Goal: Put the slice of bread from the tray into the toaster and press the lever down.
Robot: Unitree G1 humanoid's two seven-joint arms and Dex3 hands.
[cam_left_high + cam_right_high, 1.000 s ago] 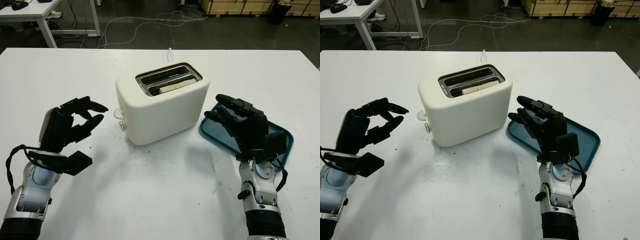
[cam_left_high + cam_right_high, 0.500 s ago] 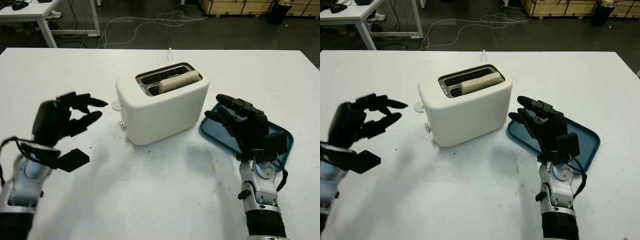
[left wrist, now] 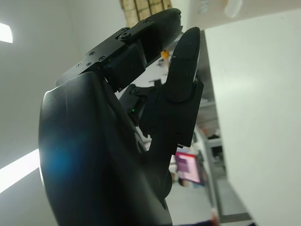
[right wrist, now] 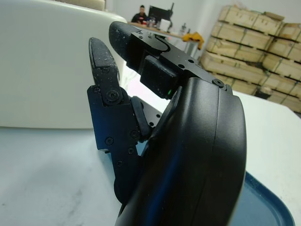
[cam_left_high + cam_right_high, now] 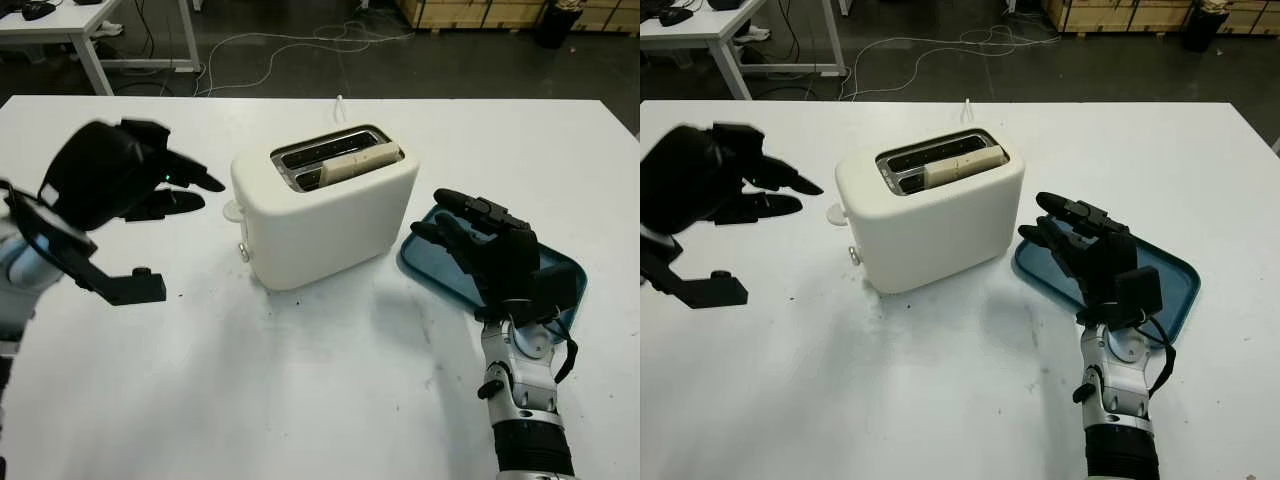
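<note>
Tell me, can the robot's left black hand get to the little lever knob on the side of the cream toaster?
Probably yes. The left black hand is open and raised above the white table, on the same side of the cream toaster as the lever knob. Only bare table lies between them.

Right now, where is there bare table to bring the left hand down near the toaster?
Bare table runs along the near edge, in front of the toaster, between the raised, open left hand and the open right hand. The far strip behind the toaster is bare too. It is tight between toaster and blue tray.
</note>
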